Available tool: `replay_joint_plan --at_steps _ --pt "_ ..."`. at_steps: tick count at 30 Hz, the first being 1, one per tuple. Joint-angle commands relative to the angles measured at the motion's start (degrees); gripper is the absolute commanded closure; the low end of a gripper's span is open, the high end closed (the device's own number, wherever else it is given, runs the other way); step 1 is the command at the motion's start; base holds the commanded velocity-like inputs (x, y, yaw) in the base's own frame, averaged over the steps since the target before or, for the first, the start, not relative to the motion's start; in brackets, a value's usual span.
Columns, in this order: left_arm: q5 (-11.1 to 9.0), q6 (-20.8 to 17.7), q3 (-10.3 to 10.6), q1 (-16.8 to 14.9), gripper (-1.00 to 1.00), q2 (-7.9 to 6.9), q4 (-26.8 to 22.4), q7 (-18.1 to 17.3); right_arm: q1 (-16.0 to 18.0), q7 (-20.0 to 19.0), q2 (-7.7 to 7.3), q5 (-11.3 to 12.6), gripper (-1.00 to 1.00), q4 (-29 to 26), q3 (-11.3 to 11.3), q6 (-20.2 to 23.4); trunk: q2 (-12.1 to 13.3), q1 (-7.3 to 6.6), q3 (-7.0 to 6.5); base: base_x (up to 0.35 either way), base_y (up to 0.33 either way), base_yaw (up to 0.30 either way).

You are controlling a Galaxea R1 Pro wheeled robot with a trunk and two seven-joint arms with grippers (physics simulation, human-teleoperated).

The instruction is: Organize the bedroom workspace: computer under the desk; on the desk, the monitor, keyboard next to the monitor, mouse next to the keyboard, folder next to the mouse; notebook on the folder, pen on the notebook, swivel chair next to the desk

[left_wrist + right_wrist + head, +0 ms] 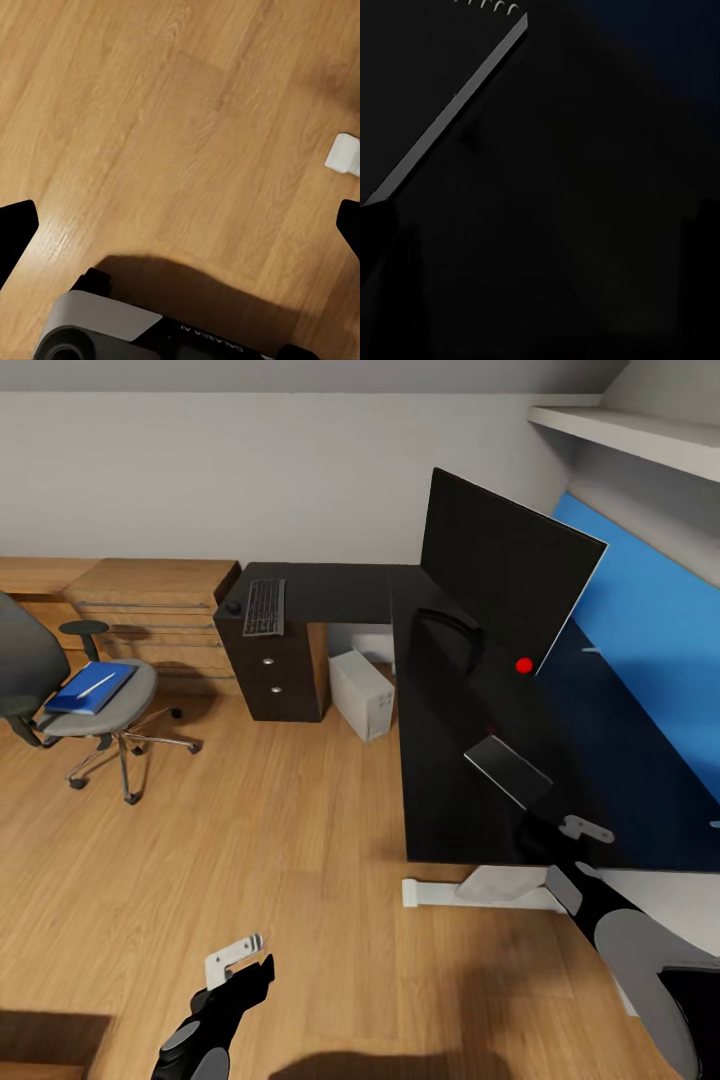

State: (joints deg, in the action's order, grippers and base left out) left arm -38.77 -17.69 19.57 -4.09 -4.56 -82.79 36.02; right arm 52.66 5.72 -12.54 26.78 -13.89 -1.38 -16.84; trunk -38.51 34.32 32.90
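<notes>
The black monitor (505,575) stands on the long black desk (450,800). A greyish notebook (507,770) lies on the desk in front of it. My right gripper (535,822) hovers just short of the notebook's near corner, dark against the desk; in the right wrist view the notebook's (450,112) spiral edge lies ahead and the faint fingers stand wide apart. On the desk's far wing lie the keyboard (264,607) and the mouse (232,607). Under the desk stands the computer (362,695). The swivel chair (60,710) carries the blue folder (85,692) with the white pen (97,684) on it. My left gripper (262,963) hangs open over the floor.
A light wooden chest (150,610) stands against the back wall behind the chair. The desk's white foot (480,890) (345,154) sits on the wooden floor (150,112) near my arms. A wall shelf (640,440) hangs above the blue back panel (650,630).
</notes>
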Motion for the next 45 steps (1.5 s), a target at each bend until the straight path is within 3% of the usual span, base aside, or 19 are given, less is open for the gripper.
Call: replay_joint_plan --at_steps 1,45 --pt "-0.3 -0.1 0.1 -0.1 -1.00 -0.07 -0.1 0.5 0.0 -0.2 0.08 1.1 -1.00 2.4 0.0 0.2 0.0 0.02 0.06 -0.004 0.000 0.000" --pt "-0.6 -0.2 0.0 0.0 -1.00 -0.09 0.3 0.7 -0.1 -0.2 0.34 1.1 -1.00 2.3 0.0 0.2 0.0 0.02 -3.43 0.000 0.000 0.000"
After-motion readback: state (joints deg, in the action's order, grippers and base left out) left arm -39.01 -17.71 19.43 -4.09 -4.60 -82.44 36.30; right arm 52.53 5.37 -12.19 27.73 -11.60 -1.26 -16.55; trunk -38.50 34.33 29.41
